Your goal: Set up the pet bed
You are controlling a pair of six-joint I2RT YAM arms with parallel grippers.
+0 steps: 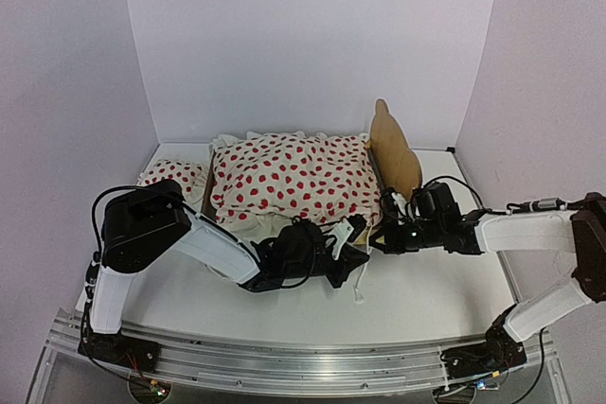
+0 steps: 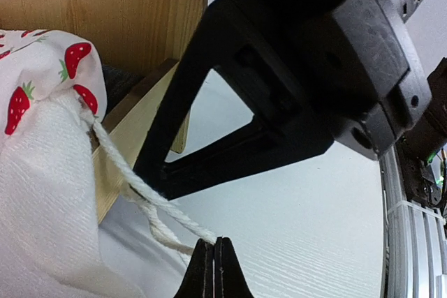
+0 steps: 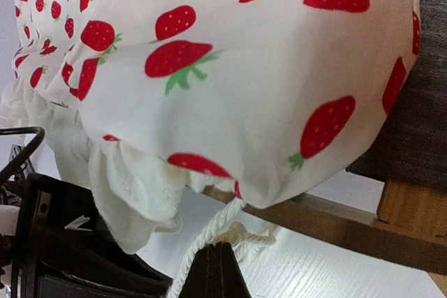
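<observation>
Two grippers were recorded at the near right corner of the pet bed [image 1: 396,144], close together.

1. Pet bed: light plywood frame standing on the white table [image 1: 426,290] towards the back, with its wavy-topped headboard upright at the right end. In the right wrist view, a low side rail [image 3: 328,220] and a patch of dark grey felt base [image 3: 419,102] showed below and beside the bedding.

2. Blanket [image 1: 289,177]: white cloth printed with red strawberries and edged with a ruffle. It lay over the frame and covered most of it, and one corner bulged over the side rail.

3. Pillow [image 1: 173,175]: small, with the same red print. It lay on the table just beside the left end of the bed, outside the frame.

4. White cord [image 2: 167,205]: twisted string coming from under the blanket's corner and trailing down onto the table in front of the bed.

5. Left gripper [image 2: 214,259]: fingers pressed together, with the cord running into their tips and pinched there. It sat low over the table beside the bed's corner.

6. Right gripper [image 3: 220,263]: fingers likewise closed, just below the side rail. The cord was bunched at their tips, but whether it was actually clamped could not be told.
</observation>
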